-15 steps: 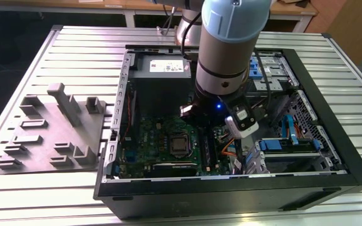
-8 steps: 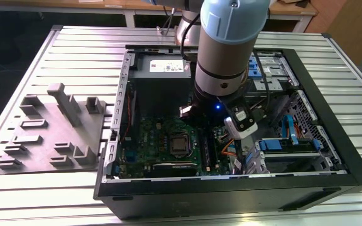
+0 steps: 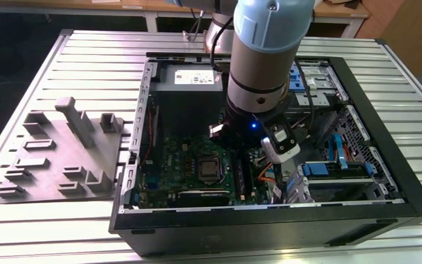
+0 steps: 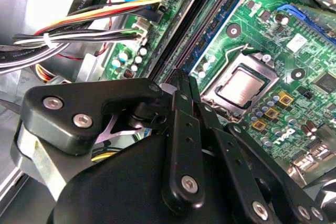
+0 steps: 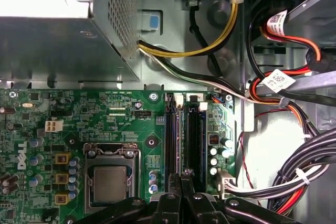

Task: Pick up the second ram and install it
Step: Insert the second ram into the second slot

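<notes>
Second ram (image 5: pixel 182 135), long thin stick seen edge-on, stands among the black slots of green circuit board (image 5: pixel 79 114), near 1 silver CPU (image 5: pixel 109 184). Black gripper (image 5: pixel 184 176) sits at its near end w/ fingertips together; can't tell if the stick's pinched. 1 open black PC case (image 3: pixel 270 217) on ribbed metal table (image 3: pixel 94 60), 1 grey plastic tray (image 3: pixel 57 159) at exterior view's left, wooden desk (image 3: pixel 72 4) behind. Cable bundles (image 5: pixel 294 177) crowd the slots' far side.

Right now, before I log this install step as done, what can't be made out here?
Memory slots' near ends: first wrist view, covered by the end effector.
Slots in the exterior view: far ends hidden behind the gripper.
Second ram: cannot tell whether it is held or seated, either wrist view.
</notes>
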Available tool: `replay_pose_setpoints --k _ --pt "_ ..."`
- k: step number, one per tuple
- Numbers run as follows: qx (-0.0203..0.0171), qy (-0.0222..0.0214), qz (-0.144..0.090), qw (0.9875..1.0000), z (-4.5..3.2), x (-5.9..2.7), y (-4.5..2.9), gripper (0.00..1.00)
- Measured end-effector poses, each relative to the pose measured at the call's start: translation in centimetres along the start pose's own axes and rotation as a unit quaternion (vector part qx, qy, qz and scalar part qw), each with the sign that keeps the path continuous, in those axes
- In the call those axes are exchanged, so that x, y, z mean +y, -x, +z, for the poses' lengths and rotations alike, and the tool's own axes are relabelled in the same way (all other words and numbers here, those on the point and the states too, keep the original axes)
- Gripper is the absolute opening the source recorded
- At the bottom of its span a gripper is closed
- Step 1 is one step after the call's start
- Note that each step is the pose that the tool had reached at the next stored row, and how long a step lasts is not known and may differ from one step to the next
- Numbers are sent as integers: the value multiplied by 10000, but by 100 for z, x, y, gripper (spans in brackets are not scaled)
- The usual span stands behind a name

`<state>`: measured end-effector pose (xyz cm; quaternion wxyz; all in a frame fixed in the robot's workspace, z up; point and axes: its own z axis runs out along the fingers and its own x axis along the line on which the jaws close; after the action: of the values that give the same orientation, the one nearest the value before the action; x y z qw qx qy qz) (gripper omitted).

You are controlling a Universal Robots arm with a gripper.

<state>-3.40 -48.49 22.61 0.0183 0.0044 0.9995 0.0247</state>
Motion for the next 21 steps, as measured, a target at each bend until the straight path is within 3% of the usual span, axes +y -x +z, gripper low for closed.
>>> replay_pose_setpoints --k 21 --pt "-1 -2 36 10000 30 -2 -1 12"
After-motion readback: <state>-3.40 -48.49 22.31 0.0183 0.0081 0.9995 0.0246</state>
